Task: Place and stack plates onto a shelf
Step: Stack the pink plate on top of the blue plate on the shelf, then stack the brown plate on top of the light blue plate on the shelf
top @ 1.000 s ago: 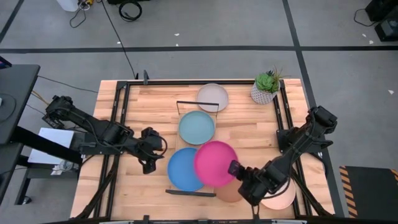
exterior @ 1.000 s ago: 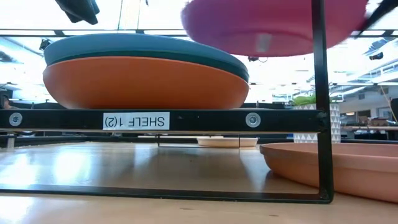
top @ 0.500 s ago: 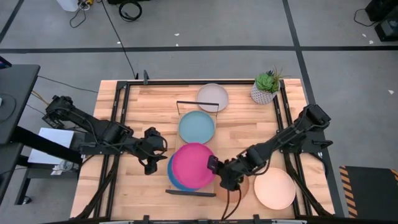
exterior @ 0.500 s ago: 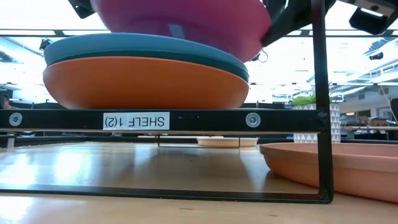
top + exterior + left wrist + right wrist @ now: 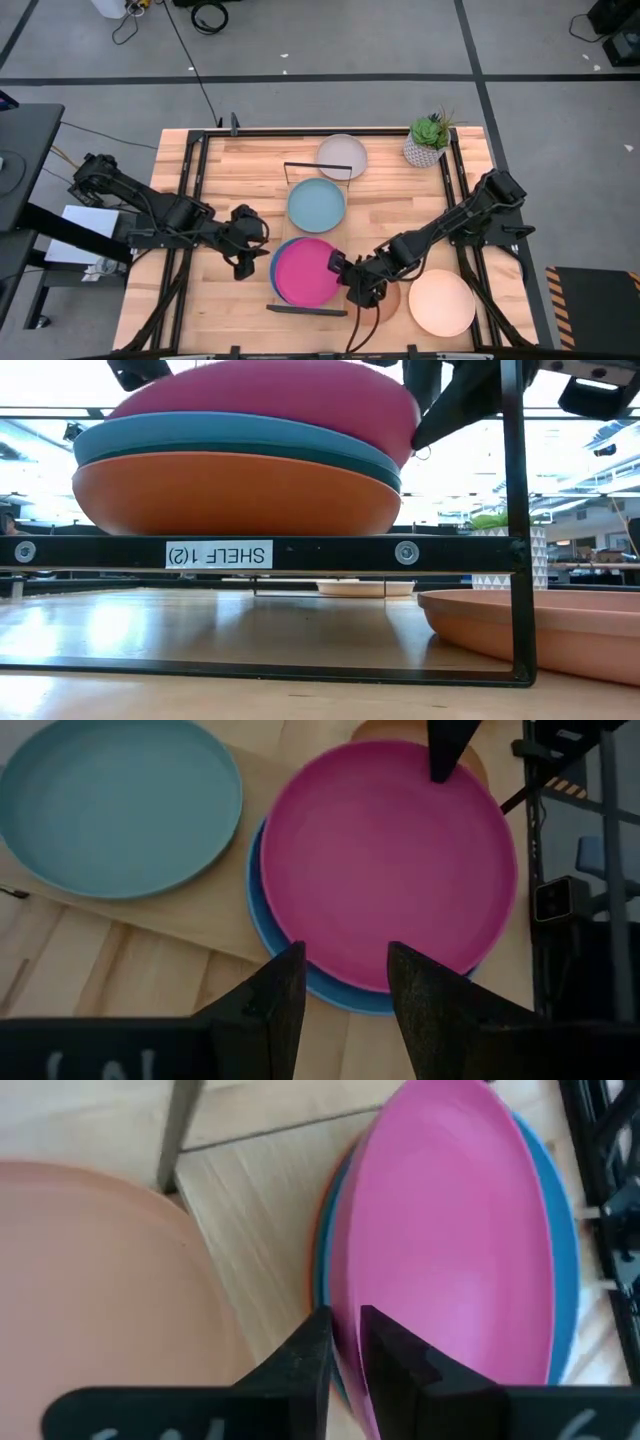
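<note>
On the desk [image 5: 240, 165], the shelf [image 5: 310, 225] carries a light blue plate [image 5: 316, 205] near its middle and, at its near end, a stack with the magenta plate [image 5: 303, 271] on top of the bright blue plate [image 5: 268, 920]. The right pincer [image 5: 340, 268] is clamped on the magenta plate's rim, while the left pincer [image 5: 257, 243] hangs just beside the stack with its fingers parted and holding nothing. A peach-cream plate [image 5: 441, 303] lies on the desk to the right.

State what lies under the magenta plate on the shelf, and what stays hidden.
Under the magenta plate, pinched at its rim by the right gripper, the low view shows a blue plate, then an orange plate. From above, only a blue edge shows; orange is covered.
</note>
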`<action>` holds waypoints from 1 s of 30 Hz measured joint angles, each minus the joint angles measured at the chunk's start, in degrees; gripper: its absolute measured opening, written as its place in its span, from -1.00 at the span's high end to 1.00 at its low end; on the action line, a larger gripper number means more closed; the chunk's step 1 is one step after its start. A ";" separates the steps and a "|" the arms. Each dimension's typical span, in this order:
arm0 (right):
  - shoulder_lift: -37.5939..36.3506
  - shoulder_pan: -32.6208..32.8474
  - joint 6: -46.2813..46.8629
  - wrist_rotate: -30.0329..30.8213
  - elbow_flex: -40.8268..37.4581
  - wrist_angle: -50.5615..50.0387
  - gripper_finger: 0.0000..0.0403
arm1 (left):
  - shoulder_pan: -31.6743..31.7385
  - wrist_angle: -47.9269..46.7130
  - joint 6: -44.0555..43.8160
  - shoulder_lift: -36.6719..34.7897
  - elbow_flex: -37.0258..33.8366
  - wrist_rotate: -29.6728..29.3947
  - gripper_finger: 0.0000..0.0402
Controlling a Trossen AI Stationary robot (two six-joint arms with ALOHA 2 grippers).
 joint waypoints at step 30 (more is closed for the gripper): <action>-4.74 8.21 46.68 2.77 -1.33 -30.12 0.58 | -0.07 20.31 -4.02 1.98 -22.90 3.29 0.26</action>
